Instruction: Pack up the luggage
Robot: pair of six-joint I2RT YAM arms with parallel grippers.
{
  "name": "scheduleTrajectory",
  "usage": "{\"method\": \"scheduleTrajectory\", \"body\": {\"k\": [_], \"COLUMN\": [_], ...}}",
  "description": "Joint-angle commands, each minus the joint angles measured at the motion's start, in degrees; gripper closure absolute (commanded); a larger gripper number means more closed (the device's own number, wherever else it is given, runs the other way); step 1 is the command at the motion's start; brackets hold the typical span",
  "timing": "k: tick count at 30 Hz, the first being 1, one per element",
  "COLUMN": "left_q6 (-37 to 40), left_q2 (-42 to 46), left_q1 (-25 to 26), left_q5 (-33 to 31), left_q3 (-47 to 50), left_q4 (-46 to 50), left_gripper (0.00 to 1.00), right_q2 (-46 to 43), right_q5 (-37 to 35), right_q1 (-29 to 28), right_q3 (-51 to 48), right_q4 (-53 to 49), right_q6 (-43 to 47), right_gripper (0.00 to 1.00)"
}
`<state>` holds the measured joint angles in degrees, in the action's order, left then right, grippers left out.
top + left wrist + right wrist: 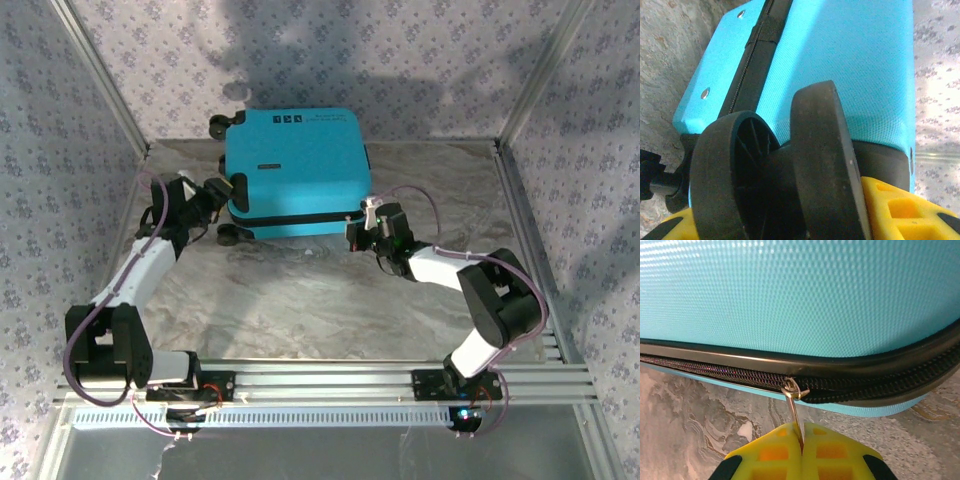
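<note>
The luggage [295,165] is a turquoise hard-shell suitcase lying flat and closed at the back middle of the table. My left gripper [218,193] is at its left end, and in the left wrist view its yellow fingers [900,210] are closed around a black double wheel [820,165] of the luggage [850,60]. My right gripper [358,230] is at the front right corner. There the right gripper [802,440] pinches the thin metal zipper pull [796,412], which hangs from the black zipper [715,367] under the turquoise shell [800,290].
The marbled tabletop [300,300] lies bare in front of the suitcase. Patterned walls and metal frame posts [520,100] close in the back and sides. An aluminium rail [330,380] carrying the arm bases runs along the near edge. Another wheel [232,236] sticks out at the front left corner.
</note>
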<state>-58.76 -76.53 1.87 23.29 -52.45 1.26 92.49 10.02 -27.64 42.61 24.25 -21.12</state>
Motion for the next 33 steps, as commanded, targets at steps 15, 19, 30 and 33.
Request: {"method": "scheduleTrajectory", "body": {"k": [15,19,30,33], "left_q6": [23.97,25.65,28.49,28.18], "left_q2": [-7.96,-7.84,-9.16,-9.67], "left_q1": [-7.01,-8.21,-11.82,-12.84], "left_q5": [5.02,7.36,9.31,9.40], "left_q3": [-10.56,-10.97,-12.14,-12.32], "left_q4": [7.96,8.77,10.35,9.91], "left_gripper": [1.00,1.00,1.00,1.00], "right_q2": [-6.29,-9.95,-16.18,-17.35], "right_q5": [-1.71,-4.12,-24.69,-26.46], "right_q1": [2.56,-2.87,-0.89,-0.27], "right_q3": [-4.64,-9.53,-8.77,-9.09], "right_q4": [-4.78,-2.81,-17.64,-19.98], "right_q6": [1.39,-0.27,-2.65,-2.69], "right_gripper": [1.00,1.00,1.00,1.00]}}
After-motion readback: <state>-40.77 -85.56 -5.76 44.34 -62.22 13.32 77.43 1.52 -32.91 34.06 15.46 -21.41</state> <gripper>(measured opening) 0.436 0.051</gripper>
